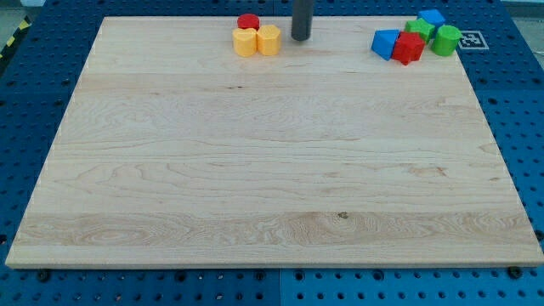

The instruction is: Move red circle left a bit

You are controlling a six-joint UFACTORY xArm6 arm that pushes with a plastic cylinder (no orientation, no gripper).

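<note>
The red circle [247,21] sits at the view's top edge of the wooden board [255,170], touching two yellow blocks [245,42] [269,39] just below it. My tip [301,38] rests on the board to the right of this cluster, a short gap from the right yellow block and lower-right of the red circle. The dark rod rises out of the view's top.
At the view's top right lies a second cluster: a blue block [385,43], a red block [409,48], two green blocks [445,40] [419,28] and another blue block [433,17]. A blue pegboard table [34,102] surrounds the board.
</note>
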